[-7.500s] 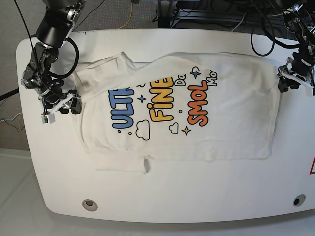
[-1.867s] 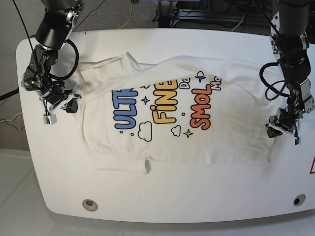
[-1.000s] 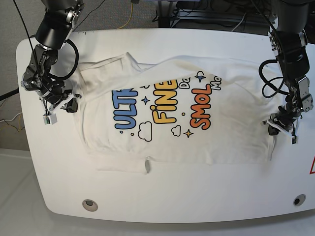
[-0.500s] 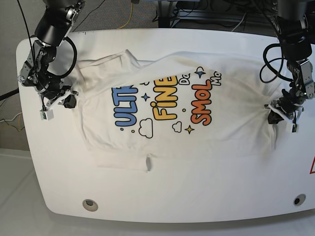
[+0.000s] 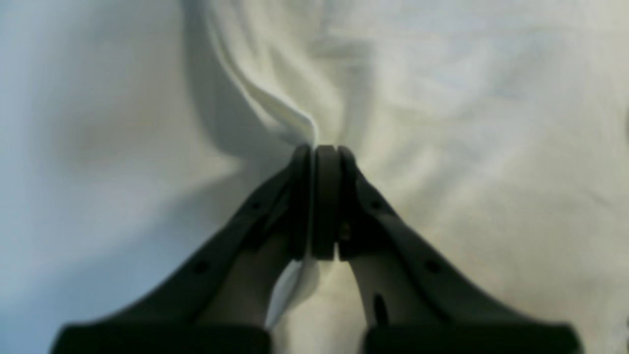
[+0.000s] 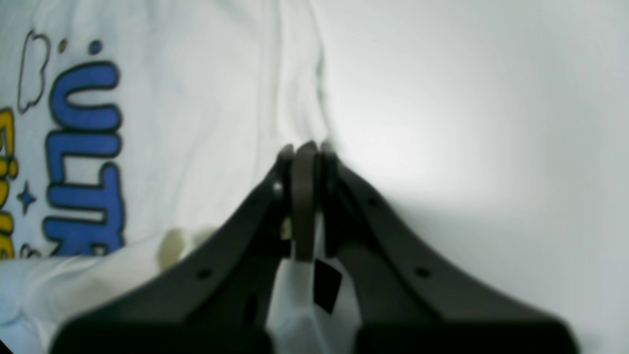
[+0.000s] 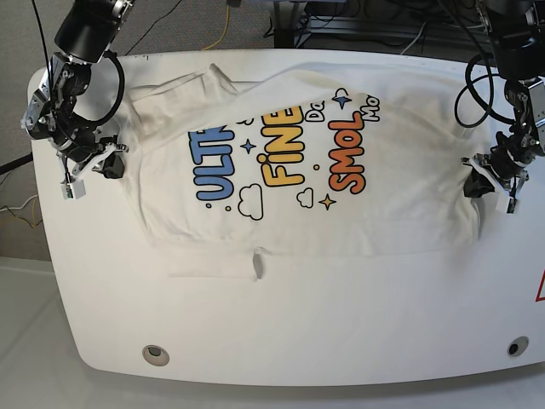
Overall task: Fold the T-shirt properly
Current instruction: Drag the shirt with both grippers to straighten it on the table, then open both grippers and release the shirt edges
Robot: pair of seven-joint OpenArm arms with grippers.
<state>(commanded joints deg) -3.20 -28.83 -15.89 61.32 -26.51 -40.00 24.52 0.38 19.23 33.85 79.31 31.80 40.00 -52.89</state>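
The white T-shirt lies spread across the table, its blue, yellow and orange print facing up. My left gripper is shut on the T-shirt's right edge; in the left wrist view the gripper pinches a raised fold of the T-shirt. My right gripper is shut on the T-shirt's left edge. In the right wrist view the gripper clamps the T-shirt beside the blue letters, and a small black tag shows under the jaws.
The white table has rounded corners with a round fitting near each front corner. Cables and grey floor lie behind its far edge. A red marking sits at the right edge.
Both grippers have moved toward the table's far side, dragging the T-shirt with them. The cloth is pulled tauter between them and its print sits higher in the base view.
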